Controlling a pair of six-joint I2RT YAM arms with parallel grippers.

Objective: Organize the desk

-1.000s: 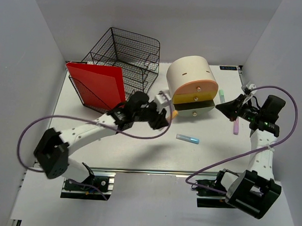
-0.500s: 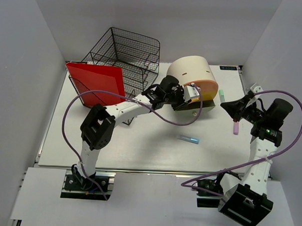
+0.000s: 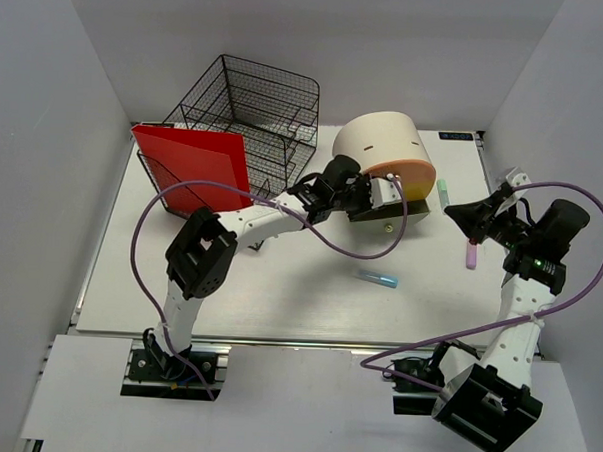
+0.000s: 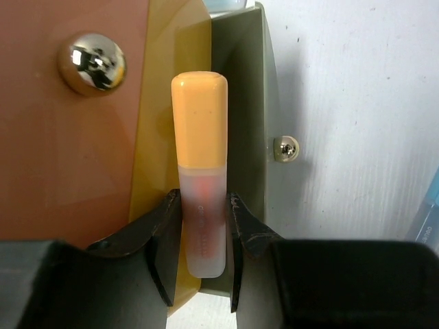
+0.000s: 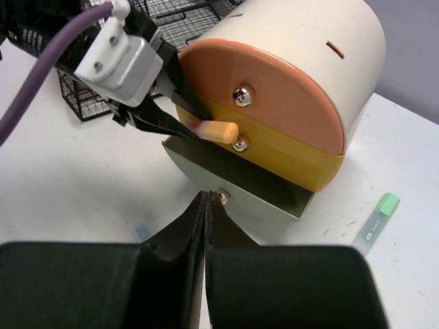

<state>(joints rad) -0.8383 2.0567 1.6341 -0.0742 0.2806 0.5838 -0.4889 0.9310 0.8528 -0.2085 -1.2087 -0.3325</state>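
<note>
On the white desk (image 3: 278, 295) stands the round beige drawer unit (image 3: 380, 139) with its bottom grey-green drawer (image 5: 240, 185) pulled open. My left gripper (image 4: 201, 205) is shut on an orange highlighter (image 4: 199, 137) and holds it over that open drawer, orange cap pointing away from the jaws. In the right wrist view the same highlighter (image 5: 216, 130) sits in front of the yellow middle drawer (image 5: 288, 161). To the right of the unit my right gripper (image 3: 457, 215) hovers shut, with nothing between its fingers (image 5: 195, 219).
A blue highlighter (image 3: 375, 278) lies in front of the unit. A green one (image 3: 443, 192) and a pink one (image 3: 471, 255) lie to its right. A black wire mesh tray (image 3: 257, 109) with a red folder (image 3: 194, 171) stands at the back left.
My left arm has swung from the middle of the desk up to the drawer unit's front, carrying the orange highlighter. My right gripper has drawn back slightly to the right.
</note>
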